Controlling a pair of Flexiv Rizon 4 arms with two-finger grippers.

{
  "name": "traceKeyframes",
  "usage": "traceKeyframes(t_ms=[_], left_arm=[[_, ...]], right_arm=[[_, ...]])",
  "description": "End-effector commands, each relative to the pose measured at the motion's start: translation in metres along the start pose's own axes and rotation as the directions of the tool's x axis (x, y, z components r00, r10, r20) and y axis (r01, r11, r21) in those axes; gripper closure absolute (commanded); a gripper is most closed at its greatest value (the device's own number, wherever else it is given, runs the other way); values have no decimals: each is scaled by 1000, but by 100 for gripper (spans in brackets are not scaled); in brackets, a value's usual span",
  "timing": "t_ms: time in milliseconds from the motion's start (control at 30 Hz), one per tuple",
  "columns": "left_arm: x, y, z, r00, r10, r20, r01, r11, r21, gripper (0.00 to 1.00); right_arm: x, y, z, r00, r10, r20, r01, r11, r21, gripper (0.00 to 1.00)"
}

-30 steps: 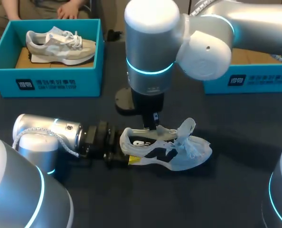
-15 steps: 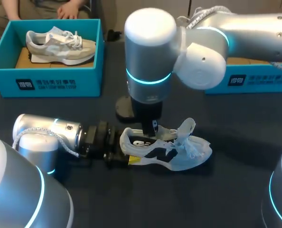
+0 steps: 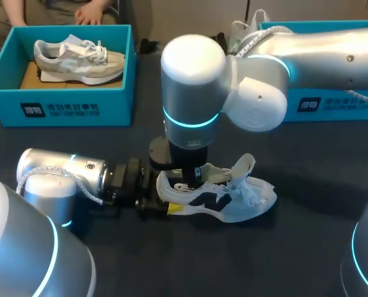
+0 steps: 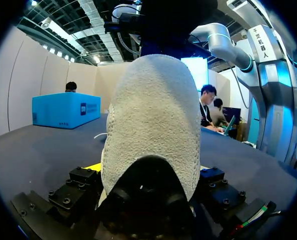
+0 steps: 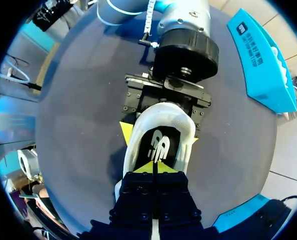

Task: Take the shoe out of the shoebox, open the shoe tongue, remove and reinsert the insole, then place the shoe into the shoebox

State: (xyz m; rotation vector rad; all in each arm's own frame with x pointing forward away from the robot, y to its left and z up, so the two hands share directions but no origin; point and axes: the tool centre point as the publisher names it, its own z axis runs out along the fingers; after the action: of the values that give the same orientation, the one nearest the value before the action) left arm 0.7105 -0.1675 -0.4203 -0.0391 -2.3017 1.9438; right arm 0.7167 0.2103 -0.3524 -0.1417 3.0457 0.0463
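Head view: the white sneaker stands on the dark table, with the left gripper clamped on its heel. Left wrist view: the heel fills that grip from both sides. Right wrist view: the right gripper, tips pressed together, is above the insole inside the sneaker.

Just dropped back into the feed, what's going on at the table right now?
The white shoe is out on the table, upright. The left tool clamps its heel from both sides, holding it steady. The right tool points straight down into the shoe's opening, its tips together above the dark insole; whether it has actually pinched the insole can't be seen. A second shoe sits in the teal shoebox at the far left.
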Motion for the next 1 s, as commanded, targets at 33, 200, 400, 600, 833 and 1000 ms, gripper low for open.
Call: traceKeyframes(t_ms=[33,200,400,600,833,1000], left_arm=[[1,-1,0,1000,0,3,0,1000,-1,100],[1,-1,0,1000,0,3,0,1000,-1,100],[1,-1,0,1000,0,3,0,1000,-1,100],[1,-1,0,1000,0,3,0,1000,-1,100],[1,-1,0,1000,0,3,0,1000,-1,100],[1,-1,0,1000,0,3,0,1000,-1,100]], right_arm=[[1,-7,9,1000,15,16,-15,1000,-23,100],[-2,-11,19,999,43,18,-43,999,-32,100],[1,-29,24,993,119,14,-119,993,-27,100],[3,-44,20,985,169,26,-169,986,-16,100],[2,-53,24,980,197,20,-197,980,-26,100],[2,-57,33,977,211,4,-211,977,-34,97]])
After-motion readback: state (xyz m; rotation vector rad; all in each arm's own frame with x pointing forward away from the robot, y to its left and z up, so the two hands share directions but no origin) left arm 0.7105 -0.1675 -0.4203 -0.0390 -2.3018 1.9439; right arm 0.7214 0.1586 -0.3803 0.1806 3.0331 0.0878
